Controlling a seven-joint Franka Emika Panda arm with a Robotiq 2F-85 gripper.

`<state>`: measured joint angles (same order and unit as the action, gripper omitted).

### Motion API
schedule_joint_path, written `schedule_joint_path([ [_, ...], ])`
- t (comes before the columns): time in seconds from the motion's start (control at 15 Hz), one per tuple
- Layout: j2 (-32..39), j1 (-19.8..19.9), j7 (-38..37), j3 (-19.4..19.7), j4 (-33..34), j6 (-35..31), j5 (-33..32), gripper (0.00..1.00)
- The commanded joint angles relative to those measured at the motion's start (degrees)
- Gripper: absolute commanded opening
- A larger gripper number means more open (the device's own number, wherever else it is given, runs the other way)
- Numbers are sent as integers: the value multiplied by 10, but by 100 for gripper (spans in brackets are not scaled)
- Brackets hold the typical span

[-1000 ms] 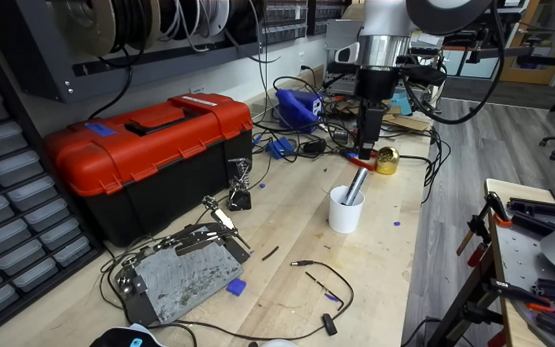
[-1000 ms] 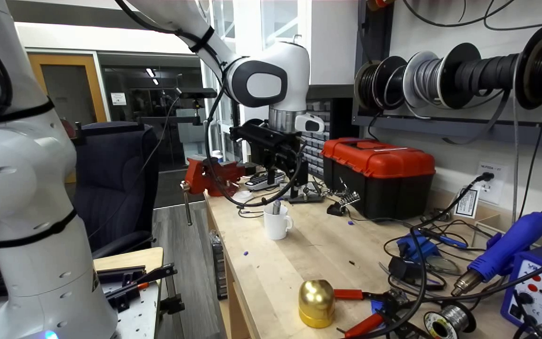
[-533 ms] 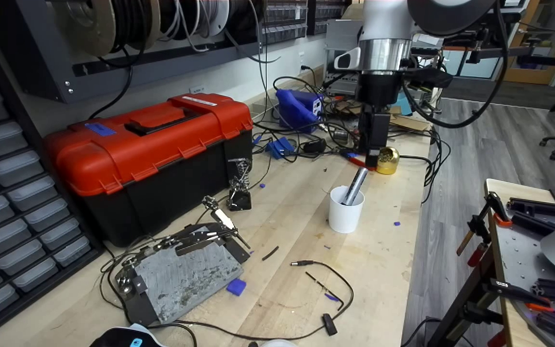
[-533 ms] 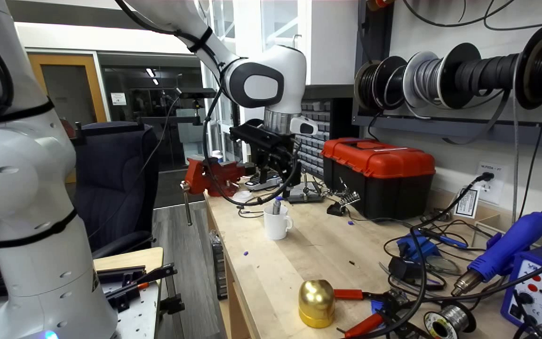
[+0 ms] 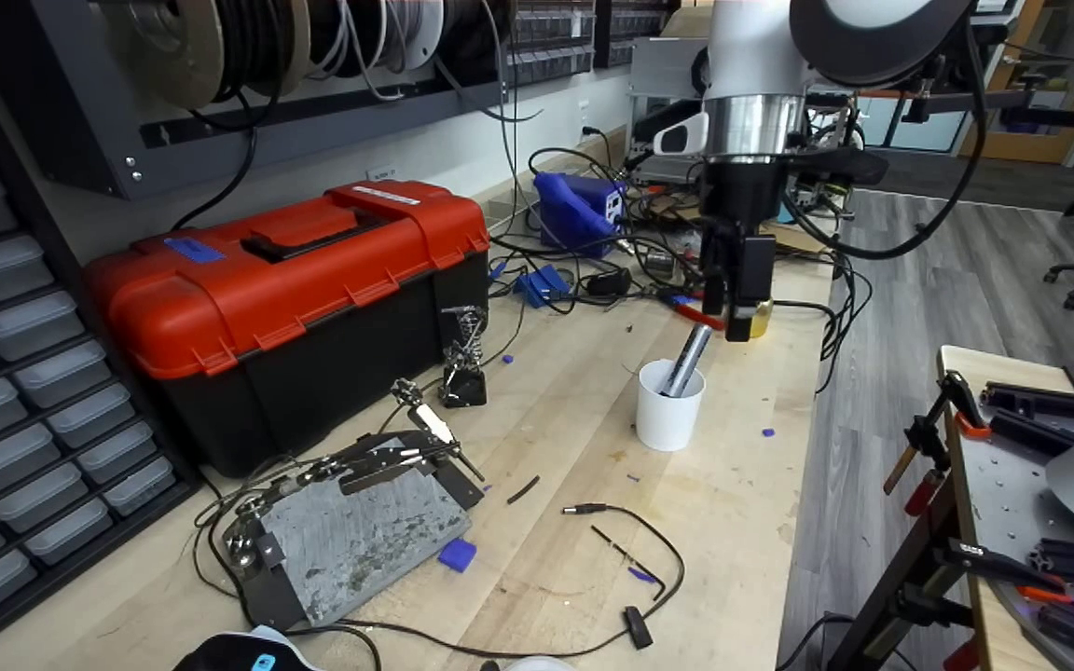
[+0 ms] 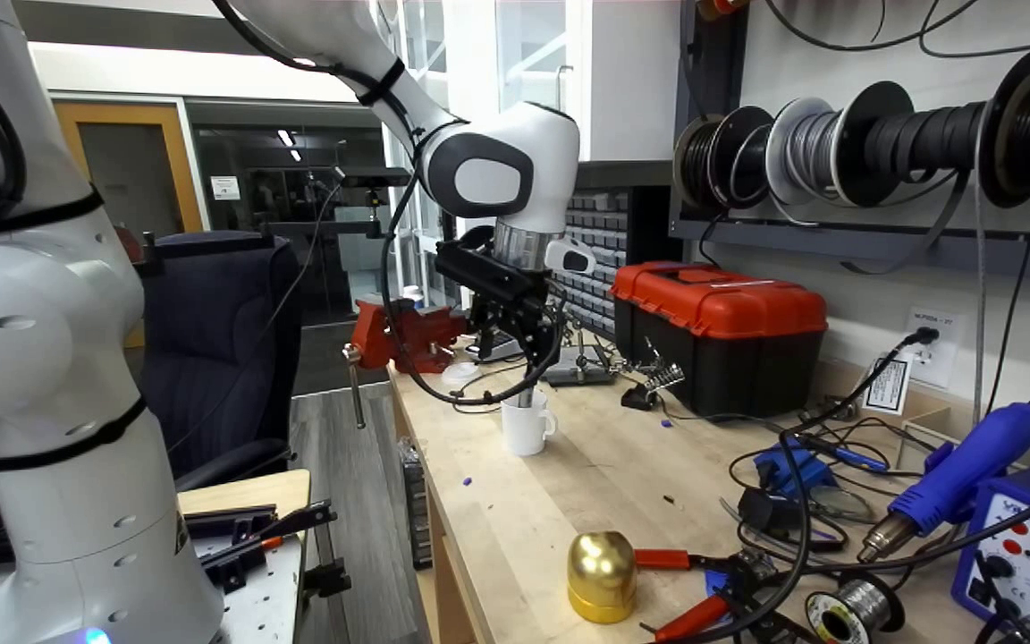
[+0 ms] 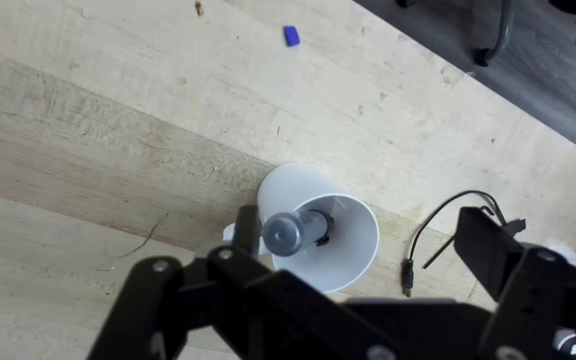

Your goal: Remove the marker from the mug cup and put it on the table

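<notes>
A grey marker (image 5: pixel 686 362) leans in the white mug cup (image 5: pixel 667 419) with its upper end above the rim. In the wrist view the marker (image 7: pixel 288 234) points up toward the camera from the mug (image 7: pixel 290 185). The mug (image 6: pixel 524 434) stands upright on the pale wooden table (image 5: pixel 733 522). My gripper (image 5: pixel 728 321) is open and empty, above and close to the marker's top. In the wrist view, the marker lies between the fingers (image 7: pixel 360 220), much nearer the left finger. In an exterior view the marker's top (image 6: pixel 526 399) is partly hidden by the gripper and cable.
A red toolbox (image 5: pixel 313 270) stands by the wall. A gold tip cleaner (image 6: pixel 602 577), red-handled pliers (image 6: pixel 689 617) and cables lie on the table. A black cable (image 5: pixel 667 559) and a grey plate holder (image 5: pixel 360 531) are near the mug. The table edge (image 5: pixel 803 447) drops to the floor.
My gripper has moved down toward the mug and shifted slightly right in an exterior view, its wrist turning and tilting a little. The marker and the mug have not moved.
</notes>
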<state>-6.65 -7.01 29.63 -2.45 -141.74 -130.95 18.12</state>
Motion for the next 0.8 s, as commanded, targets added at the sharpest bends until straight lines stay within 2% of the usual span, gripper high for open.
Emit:
schedule_joint_path([
  [0.0,3,-2,45,4,-11,-2,19,100],
  [0.73,26,0,127,-1,-3,-19,17,100],
])
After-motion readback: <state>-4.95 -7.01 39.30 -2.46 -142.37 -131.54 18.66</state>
